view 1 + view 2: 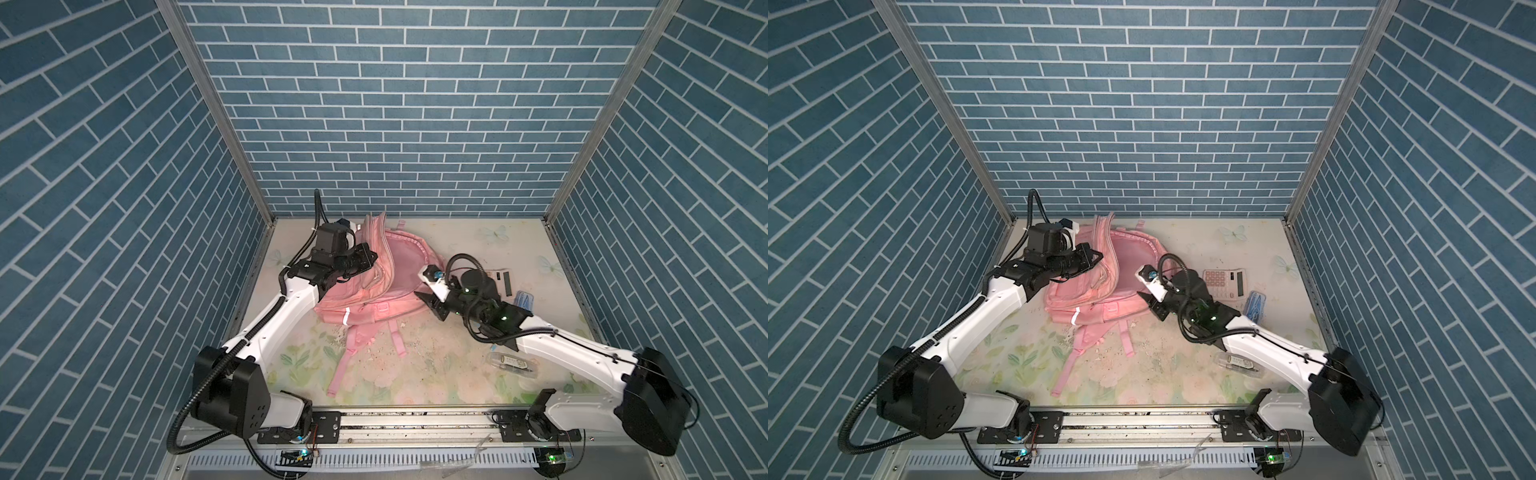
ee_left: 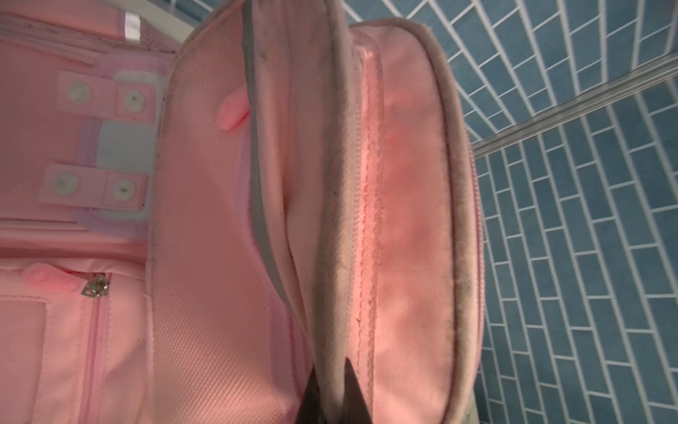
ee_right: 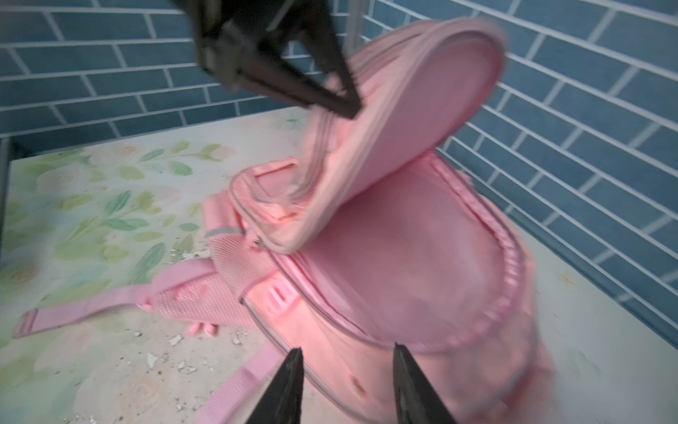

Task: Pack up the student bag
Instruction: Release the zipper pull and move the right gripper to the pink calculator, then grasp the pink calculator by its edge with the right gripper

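Because our left gripper (image 3: 348,104) is pinched shut on the flap (image 3: 422,128), the student bag (image 1: 390,286), lying back left on the table (image 1: 457,241), gapes open; our right gripper (image 3: 346,352), jaws apart and empty, hovers just beside its mouth

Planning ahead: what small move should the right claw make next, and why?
Probably turn the right claw toward the calculator: the left claw holds up the flap of the student bag, the right claw is open and empty, and the calculator lies unpacked on the table.
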Action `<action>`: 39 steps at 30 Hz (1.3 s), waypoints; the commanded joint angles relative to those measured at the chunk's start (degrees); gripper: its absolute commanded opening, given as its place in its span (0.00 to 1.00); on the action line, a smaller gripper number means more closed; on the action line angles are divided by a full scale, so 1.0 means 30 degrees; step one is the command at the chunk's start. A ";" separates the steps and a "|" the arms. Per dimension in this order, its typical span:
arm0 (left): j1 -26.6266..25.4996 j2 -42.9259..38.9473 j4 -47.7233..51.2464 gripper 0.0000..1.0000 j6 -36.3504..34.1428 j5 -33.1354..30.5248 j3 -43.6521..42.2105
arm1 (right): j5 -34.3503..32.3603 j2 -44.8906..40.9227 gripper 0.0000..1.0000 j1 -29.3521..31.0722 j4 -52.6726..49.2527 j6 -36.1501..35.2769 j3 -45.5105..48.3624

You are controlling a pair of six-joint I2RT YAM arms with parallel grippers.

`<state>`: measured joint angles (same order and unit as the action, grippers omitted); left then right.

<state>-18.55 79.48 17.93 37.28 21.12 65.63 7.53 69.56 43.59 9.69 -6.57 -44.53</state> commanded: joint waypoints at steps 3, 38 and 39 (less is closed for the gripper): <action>0.0279 0.0308 0.2631 0.00 -0.3805 -0.0888 0.0434 | -0.0490 -0.1154 0.45 -0.4729 -0.4200 0.3768 0.0086; -0.8979 -0.1179 -0.4082 0.50 -0.5130 -0.7015 -0.2603 | 0.5950 0.5836 0.42 -1.7578 -0.3998 0.5496 -0.0156; -0.9020 -0.1074 -0.4095 0.50 -0.5099 -0.6970 -0.2558 | 0.6051 0.6008 0.42 -1.7602 -0.3955 0.5551 -0.0112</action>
<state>-45.25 75.55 7.40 22.63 1.48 56.31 22.44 86.30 -9.02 -3.92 10.11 -45.91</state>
